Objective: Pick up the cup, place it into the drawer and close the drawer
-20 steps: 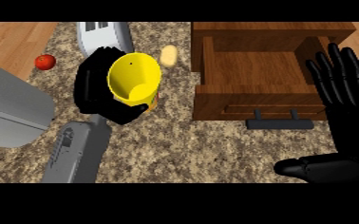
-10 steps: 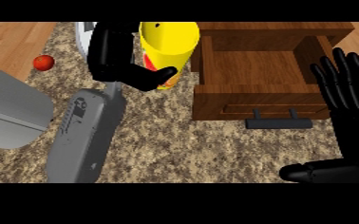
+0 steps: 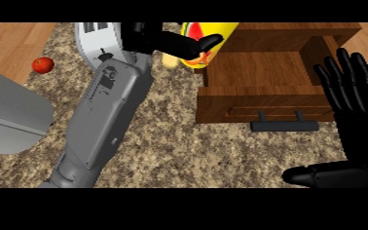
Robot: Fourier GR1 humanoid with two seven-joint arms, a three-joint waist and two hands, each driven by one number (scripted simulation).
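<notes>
At the far left a small red ball (image 3: 43, 65) sits on the speckled counter (image 3: 179, 151), with a big grey shape (image 3: 22, 117) just below it at the edge. Next comes a white box thing (image 3: 97, 36) near the top. The long grey left arm goes up past it, and the left hand (image 3: 169, 43) is curled round the yellow cup (image 3: 223, 29), with its thumb lying across the cup's side. The cup is up off the counter, at the top of the view, right at the left wall of the open drawer (image 3: 259, 105). Its long side runs up and down in the view, and its top end is cut off from sight. A small pale yellow thing (image 3: 170, 62) peeks out under the hand. The inside of the drawer lies just to the right of the cup, so I think the cup has to go right and then down. The left hand is much nearer to this job. The black handle (image 3: 284, 125) is on the drawer's front. The right hand (image 3: 345, 92) rests at the right edge, fingers straight up, holding nothing. I count one cup, one drawer, one handle, one red ball and two hands.
</notes>
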